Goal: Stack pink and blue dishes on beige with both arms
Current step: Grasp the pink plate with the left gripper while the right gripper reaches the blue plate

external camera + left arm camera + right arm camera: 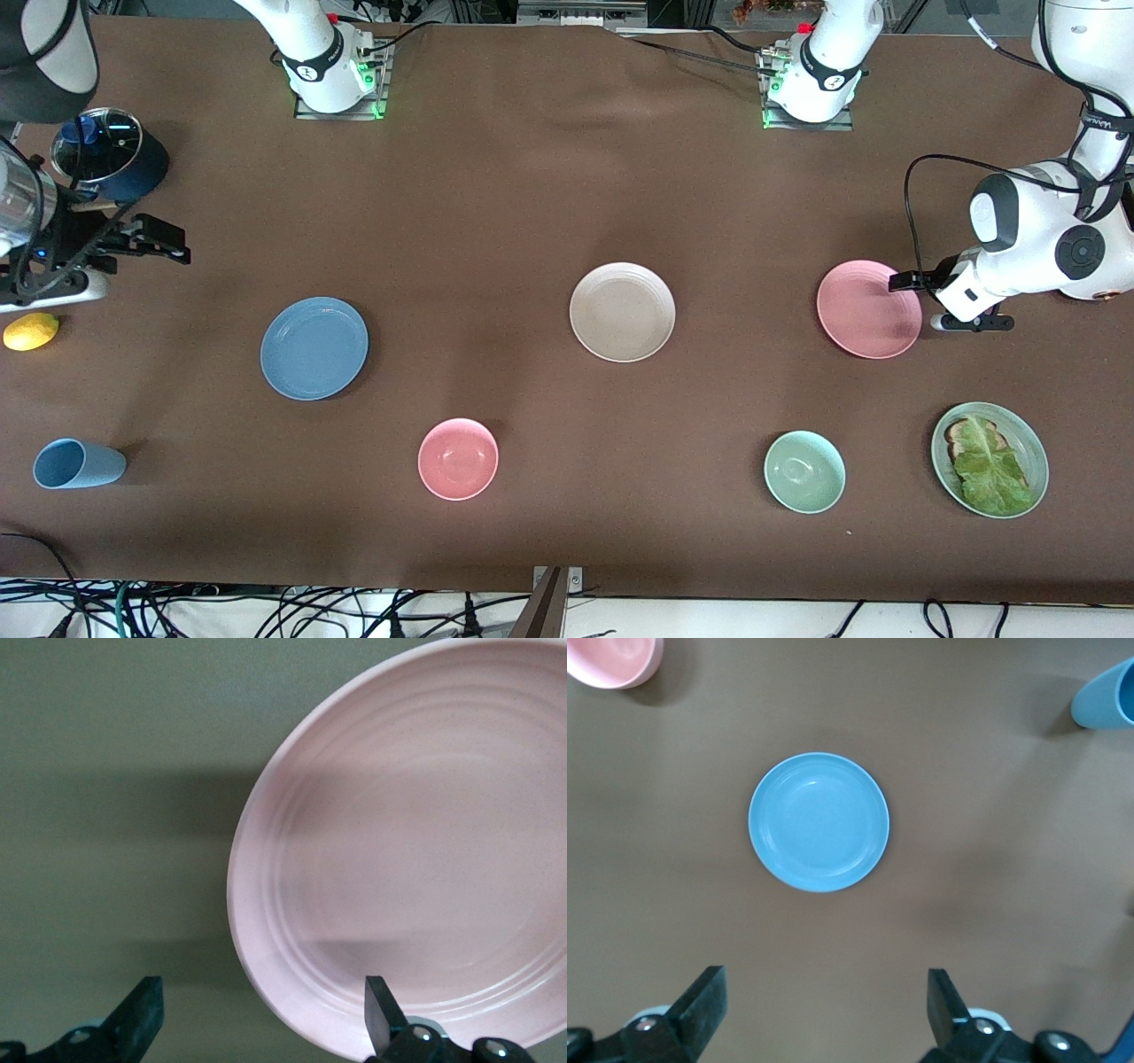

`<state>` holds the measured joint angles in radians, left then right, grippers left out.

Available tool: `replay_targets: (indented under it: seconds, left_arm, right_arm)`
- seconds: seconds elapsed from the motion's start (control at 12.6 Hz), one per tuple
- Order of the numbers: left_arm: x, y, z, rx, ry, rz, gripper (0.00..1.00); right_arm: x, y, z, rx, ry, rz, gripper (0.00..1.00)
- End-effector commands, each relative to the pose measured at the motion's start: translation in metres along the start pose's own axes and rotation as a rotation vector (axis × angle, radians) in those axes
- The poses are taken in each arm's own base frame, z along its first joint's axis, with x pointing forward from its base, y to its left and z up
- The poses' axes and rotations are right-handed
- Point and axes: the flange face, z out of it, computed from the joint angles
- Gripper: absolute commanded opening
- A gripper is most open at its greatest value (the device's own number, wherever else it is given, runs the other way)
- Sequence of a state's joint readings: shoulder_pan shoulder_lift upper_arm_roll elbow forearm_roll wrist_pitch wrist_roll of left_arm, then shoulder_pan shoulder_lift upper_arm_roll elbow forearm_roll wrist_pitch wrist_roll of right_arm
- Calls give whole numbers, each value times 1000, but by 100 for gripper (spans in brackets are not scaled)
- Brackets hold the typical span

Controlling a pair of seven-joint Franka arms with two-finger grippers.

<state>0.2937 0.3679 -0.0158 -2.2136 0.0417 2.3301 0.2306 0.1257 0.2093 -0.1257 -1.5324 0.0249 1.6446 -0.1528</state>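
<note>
The beige plate lies in the middle of the table. Toward the left arm's end lies the pink plate, large in the left wrist view. My left gripper is low at this plate's edge and open, one finger over the rim, the other over bare table. Toward the right arm's end lies the blue plate, seen from above in the right wrist view. My right gripper hangs high over the table near that end, open and holding nothing.
Nearer the front camera stand a pink bowl, a green bowl and a pale green plate with bread and lettuce. A light blue cup stands upright; a lemon and a lidded pot sit at the right arm's end.
</note>
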Motion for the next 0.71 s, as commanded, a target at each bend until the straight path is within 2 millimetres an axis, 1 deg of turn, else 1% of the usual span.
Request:
replay_targets:
  seconds: [0.0, 0.08, 0.16, 0.24, 0.32, 0.4, 0.55, 0.63]
  left_arm:
    - [2, 0, 5, 19, -4, 34, 49]
    - [3, 1, 7, 18, -7, 34, 25]
    - [8, -1, 7, 17, -12, 34, 5]
    - [10, 0, 8, 17, -21, 36, 0]
    - [11, 1, 6, 16, -30, 38, 0]
    - [14, 2, 1, 17, -34, 54, 0]
    - [19, 4, -4, 14, -52, 63, 0]
    - [23, 8, -10, 15, -60, 65, 0]
  right_arm:
    - [26, 1, 45, -4, -4, 7, 99]
    - [36, 2, 63, -8, -3, 10, 99]
    - [47, 3, 85, -11, -6, 12, 99]
    - [58, 5, 110, -15, -8, 14, 99]
    - [65, 6, 133, -19, -14, 14, 99]
    - [67, 8, 157, -20, -14, 17, 99]
    - [54, 11, 203, -21, 10, 25, 99]
    - [48, 12, 221, -24, 21, 22, 99]
